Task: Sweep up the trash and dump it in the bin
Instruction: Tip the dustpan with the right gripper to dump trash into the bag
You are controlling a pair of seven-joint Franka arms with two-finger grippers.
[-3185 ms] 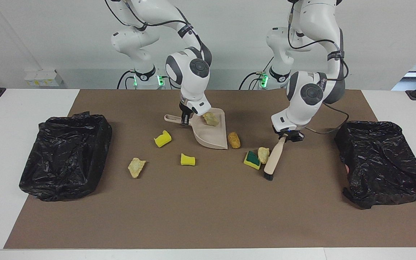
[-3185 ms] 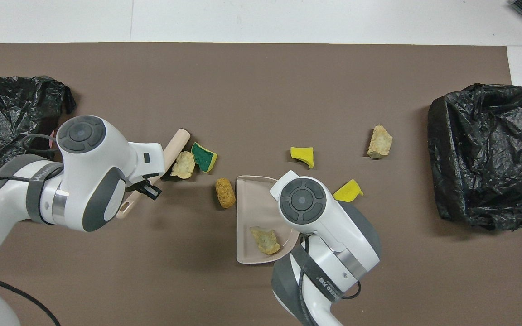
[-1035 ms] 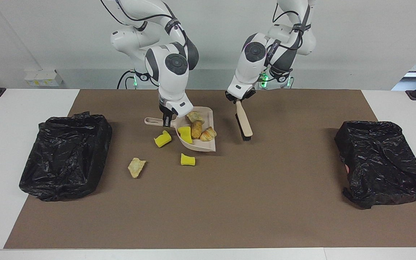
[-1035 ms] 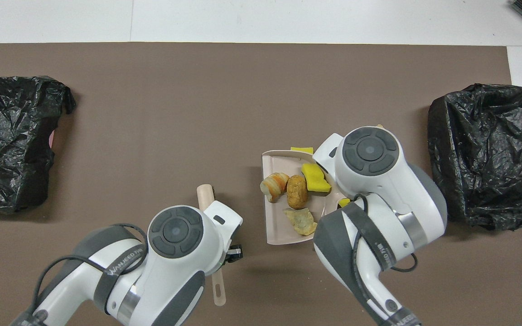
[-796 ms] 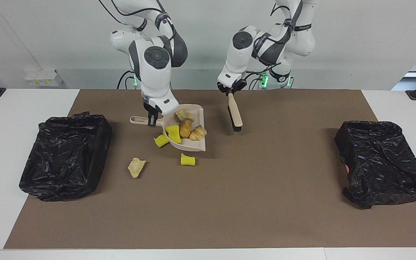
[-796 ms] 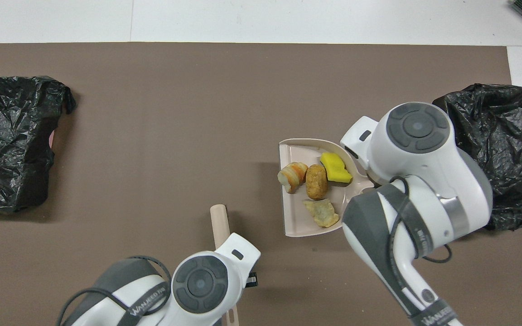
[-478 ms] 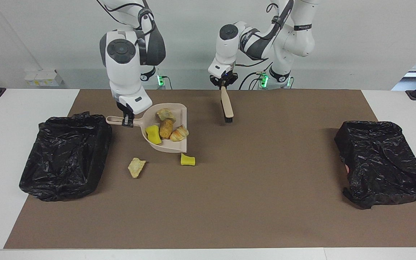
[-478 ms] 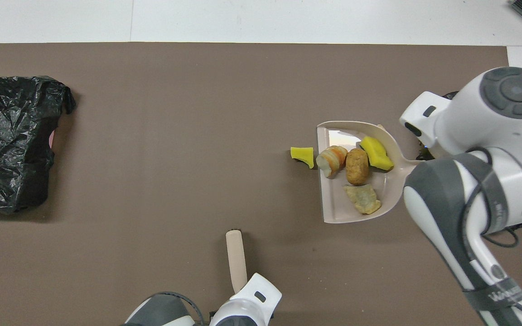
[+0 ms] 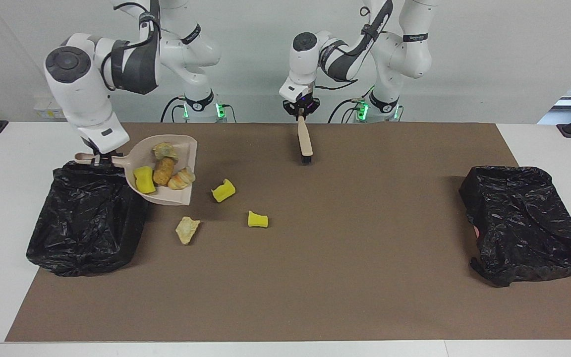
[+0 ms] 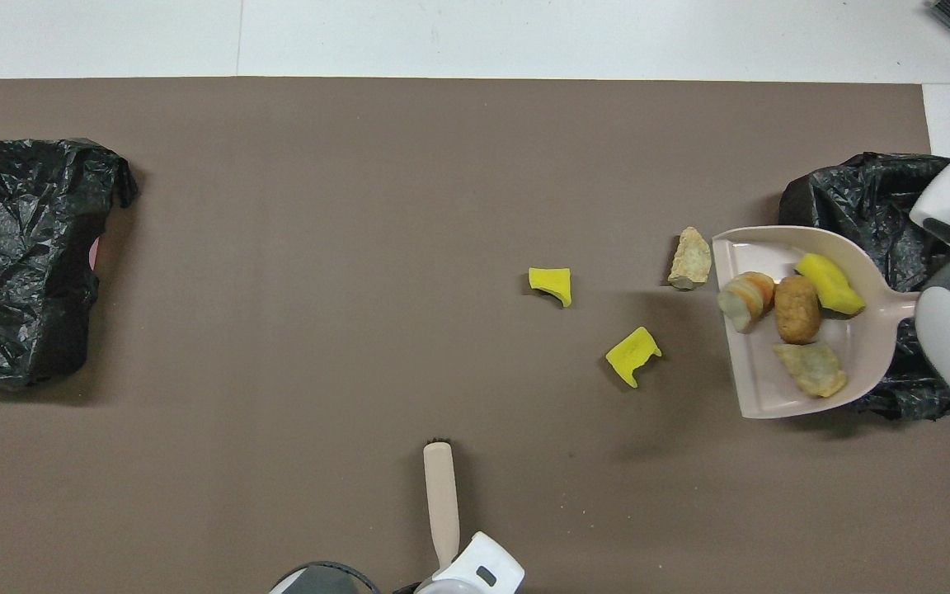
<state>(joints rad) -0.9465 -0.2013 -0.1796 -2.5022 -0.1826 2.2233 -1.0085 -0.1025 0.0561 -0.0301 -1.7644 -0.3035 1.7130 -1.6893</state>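
Observation:
My right gripper (image 9: pixel 98 158) is shut on the handle of the beige dustpan (image 9: pixel 166 196), held in the air at the edge of the black-lined bin (image 9: pixel 85 223) at the right arm's end of the table. In the pan lie a yellow sponge chunk (image 9: pixel 142 179), a brown lump (image 9: pixel 163 171), a striped beige piece (image 9: pixel 181 179) and a pale crumb (image 9: pixel 165 149). On the mat lie two yellow chunks (image 9: pixel 223 190) (image 9: pixel 257 219) and a beige crumb (image 9: pixel 187 230). My left gripper (image 9: pixel 301 115) is shut on the brush (image 9: pixel 305 141), which hangs bristles down over the mat near the robots.
A second black-lined bin (image 9: pixel 523 223) sits at the left arm's end of the table. A brown mat (image 9: pixel 345 277) covers the table's middle, with white table around it. The overhead view shows the dustpan (image 10: pixel 759 388) partly covering the bin (image 10: pixel 858 198).
The right arm has carried the loaded dustpan sideways to the bin at its end, uncovering a yellow chunk on the mat. The left arm has drawn the brush slightly back toward the robots.

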